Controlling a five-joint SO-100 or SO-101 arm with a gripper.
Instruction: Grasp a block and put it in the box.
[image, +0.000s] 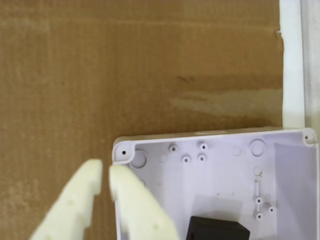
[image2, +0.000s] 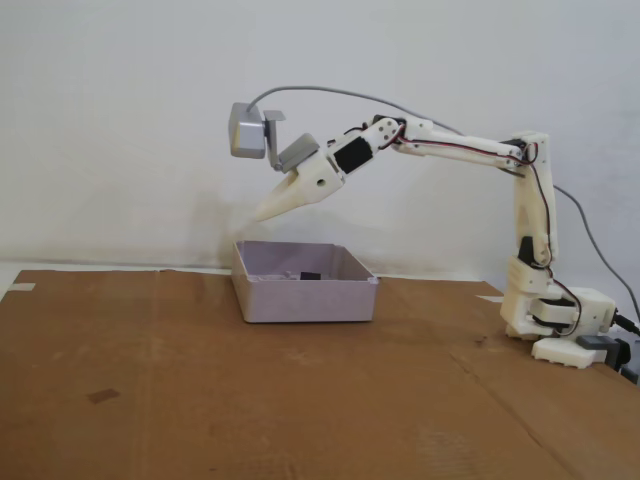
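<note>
End effector (image: 105, 172) enters the wrist view from the lower left: two cream-white tapered fingers (image: 135, 205), tips nearly together with only a thin slit of cardboard showing between them. Nothing is held between them and nothing is touched. In the fixed view the end effector (image2: 262, 214) hangs in the air above the left part of the box, pointing down and to the left, well clear of the rim.

The box (image: 210, 137) fills the lower right of the wrist view – pale lilac-grey plastic, low walls, rounded corners, small moulded studs and round marks on its floor. In the fixed view the box (image2: 305, 298) sits on the brown cardboard sheet (image2: 200, 400) covering the worktop, just left of frame centre.

The block (image: 217, 230), matte black, lies on the box floor at the bottom edge of the wrist view, partly cut off by the frame. In the fixed view the block (image2: 311, 275) shows as a small dark shape inside the box, just above the near wall.

Arm base (image2: 555, 325) stands at the right of the fixed view – a grey camera (image2: 247, 130) is mounted above the end effector.

No brand, label or legible writing can be made out in either view.
</note>
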